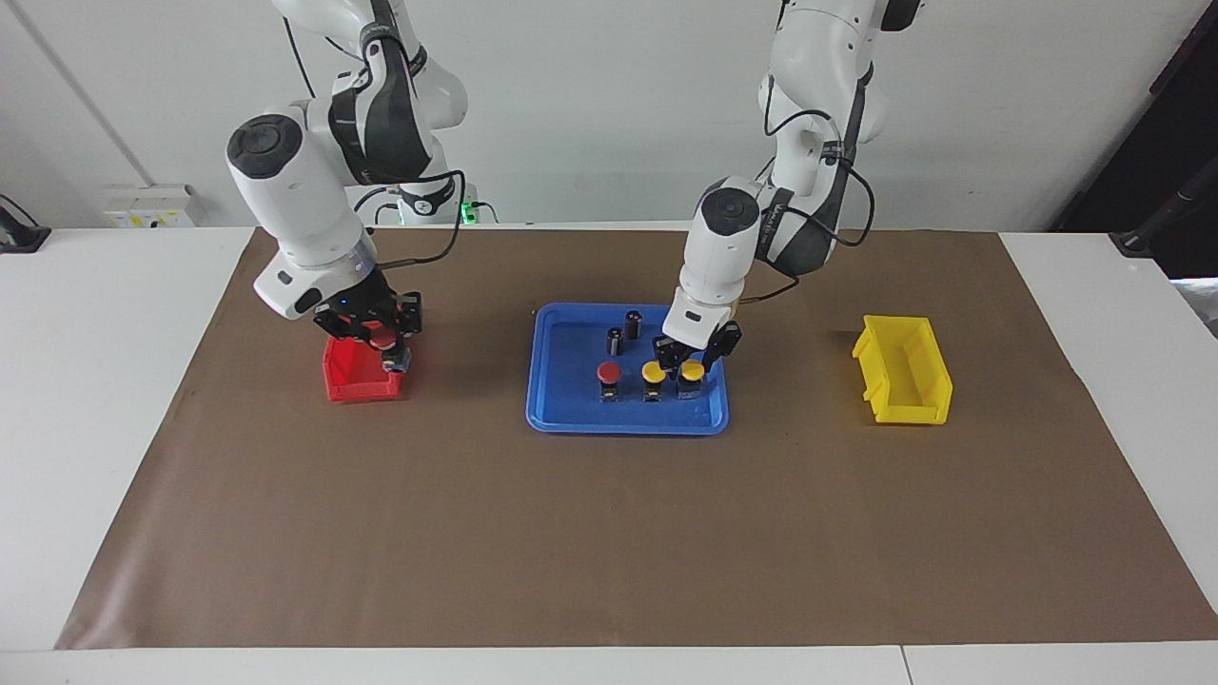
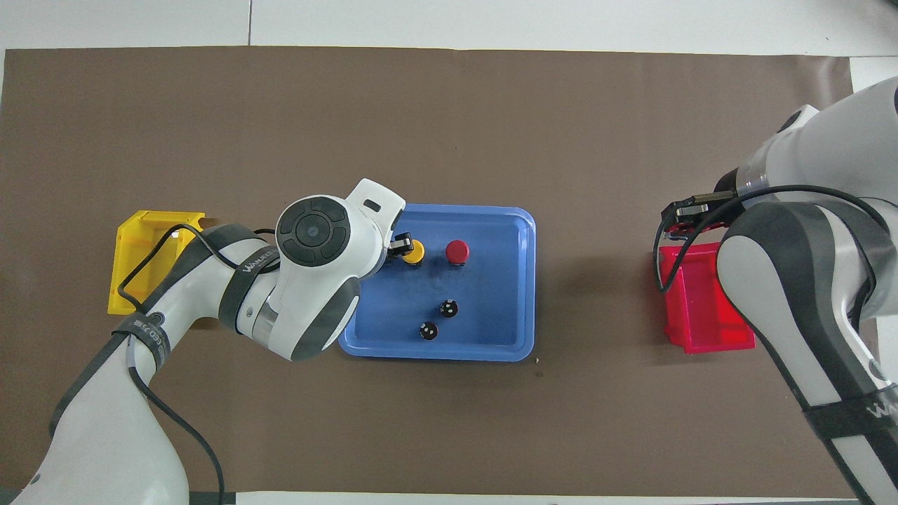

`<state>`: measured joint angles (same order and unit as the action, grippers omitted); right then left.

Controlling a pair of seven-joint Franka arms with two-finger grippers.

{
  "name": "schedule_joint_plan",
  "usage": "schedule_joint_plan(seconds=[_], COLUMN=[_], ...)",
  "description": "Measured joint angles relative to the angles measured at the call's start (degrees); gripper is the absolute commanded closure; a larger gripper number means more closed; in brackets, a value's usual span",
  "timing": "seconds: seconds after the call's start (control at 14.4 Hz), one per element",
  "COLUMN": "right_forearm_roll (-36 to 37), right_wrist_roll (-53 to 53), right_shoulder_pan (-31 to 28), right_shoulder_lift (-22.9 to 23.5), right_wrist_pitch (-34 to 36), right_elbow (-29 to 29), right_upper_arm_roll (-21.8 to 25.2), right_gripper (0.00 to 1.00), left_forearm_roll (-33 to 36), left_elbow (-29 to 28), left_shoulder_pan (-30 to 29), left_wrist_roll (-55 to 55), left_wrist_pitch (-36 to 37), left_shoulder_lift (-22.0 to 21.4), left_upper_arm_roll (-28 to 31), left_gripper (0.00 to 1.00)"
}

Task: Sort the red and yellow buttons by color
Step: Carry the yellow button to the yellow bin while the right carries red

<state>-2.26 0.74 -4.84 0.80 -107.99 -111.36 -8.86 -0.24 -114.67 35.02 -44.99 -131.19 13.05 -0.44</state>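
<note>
**Facing view**
- Blue tray [image 1: 552, 381] at mat centre. In it: one red button [image 1: 609, 373], two yellow buttons [image 1: 653, 374] [image 1: 693, 371] in a row along the tray edge farthest from the robots; two dark cylinders [image 1: 616, 341] [image 1: 634, 322] nearer the robots, at roughly 12 o'clock from the red one.
- Left gripper [image 1: 692, 365] is down in the tray, fingers spread either side of the yellow button at the left arm's end of the row. Cap sits between the fingers; contact not resolvable.
- Red bin [image 1: 357, 385] toward the right arm's end of the table, at 9 o'clock from the tray in this view. Inside mostly hidden by the gripper.
- Right gripper [image 1: 383, 338] over the red bin, pinching a second red button [image 1: 380, 335]; red cap shows between the fingers.
- Yellow bin [image 1: 904, 371] toward the left arm's end, at 3 o'clock from the tray. Nothing seen in it.

**Overhead view**
- Blue tray [image 2: 519, 280]: red button [image 2: 457, 250] and one yellow button [image 2: 413, 251] visible side by side; the other yellow is hidden under the left arm's wrist. Dark cylinders [image 2: 449, 308] [image 2: 428, 331] at about 6 o'clock from those.
- Left gripper [image 2: 393, 251] mostly covered by its own wrist, one finger showing beside the yellow cap.
- Red bin [image 2: 694, 315] at 3 o'clock from the tray, partly under the right arm. Right gripper [image 2: 691, 216] over the bin edge farthest from the robots; held button not visible here.
- Yellow bin [image 2: 140, 266] at 9 o'clock from the tray; visible floor bare.
</note>
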Motion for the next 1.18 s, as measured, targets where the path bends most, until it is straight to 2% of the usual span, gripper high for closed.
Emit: schedule_joint_plan(seconds=[0.14,0.28,0.49,0.69,0.76,0.97,1.18], right_forearm_roll=[0.0,0.0,0.0,0.0,0.0,0.0,0.0], right_wrist_roll=[-1.4,-5.2,-8.1,-8.1,-8.1,-8.4,-9.2], right_shoulder_pan=[-1.5,-3.3,-5.5,-5.5,-5.5,-5.5,-5.6], right_shoulder_lift=[-1.5,-2.6,-4.4,-6.3,-6.7,-7.8,-8.7], right_wrist_pitch=[-0.5,-2.0,-5.9,-10.2,-10.5,-11.1,-13.2], right_elbow=[-4.3,-7.6,-12.5,-18.0,-19.1,-21.3,-24.0], right_upper_arm_roll=[0.0,0.0,0.1,0.0,-0.1,-0.1,-0.1], right_gripper=[0.79,0.79,0.79,0.79,0.79,0.79,0.79], left_forearm_roll=[0.0,0.0,0.0,0.0,0.0,0.0,0.0], left_elbow=[0.6,1.2,1.4,1.4,1.5,4.3,9.7], left_shoulder_pan=[-0.1,-0.1,-0.1,-0.1,-0.1,-1.3,-4.7], left_wrist_roll=[-0.1,-0.2,-0.3,-0.3,-0.3,-0.5,0.1], left_wrist_pitch=[0.0,0.2,0.3,0.5,0.8,6.9,17.4], left_shoulder_lift=[0.0,0.0,0.0,0.0,0.0,-0.5,-3.9], left_upper_arm_roll=[0.3,0.5,0.5,0.5,0.6,0.8,1.1], left_gripper=[0.44,0.56,0.69,0.88,0.9,0.94,0.98])
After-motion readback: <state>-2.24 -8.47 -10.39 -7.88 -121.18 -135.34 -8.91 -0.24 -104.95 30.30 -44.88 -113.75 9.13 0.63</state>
